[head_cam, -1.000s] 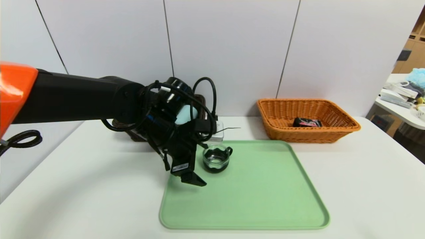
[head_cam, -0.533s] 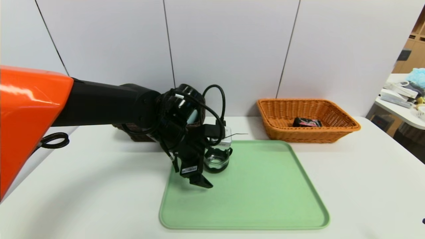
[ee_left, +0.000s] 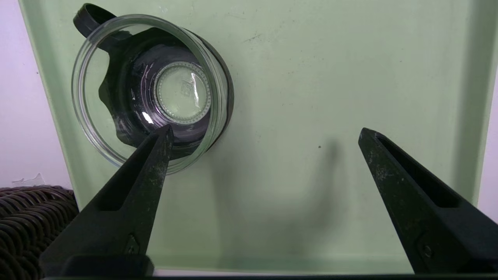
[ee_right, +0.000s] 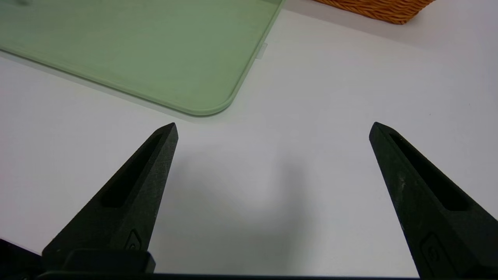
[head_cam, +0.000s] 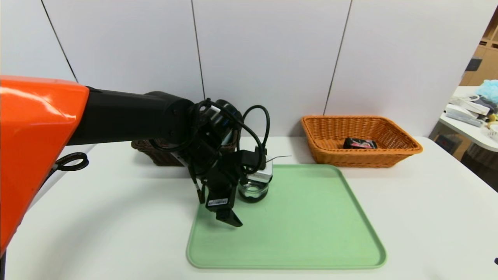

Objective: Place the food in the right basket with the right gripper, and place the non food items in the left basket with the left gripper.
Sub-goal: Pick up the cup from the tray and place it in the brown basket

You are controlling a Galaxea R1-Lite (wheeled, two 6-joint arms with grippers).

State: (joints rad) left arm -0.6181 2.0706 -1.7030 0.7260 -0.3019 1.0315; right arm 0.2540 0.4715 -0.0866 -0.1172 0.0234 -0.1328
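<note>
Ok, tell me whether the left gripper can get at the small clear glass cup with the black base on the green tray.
Probably yes: the left gripper hangs open just beside the glass cup, with nothing between them.

two baskets (head_cam: 362, 140), one glass cup (head_cam: 253, 190), one green tray (head_cam: 311, 233); one packet (head_cam: 360, 144)

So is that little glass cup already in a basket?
No, the cup stands on the green tray, with the open left gripper beside it.
</note>
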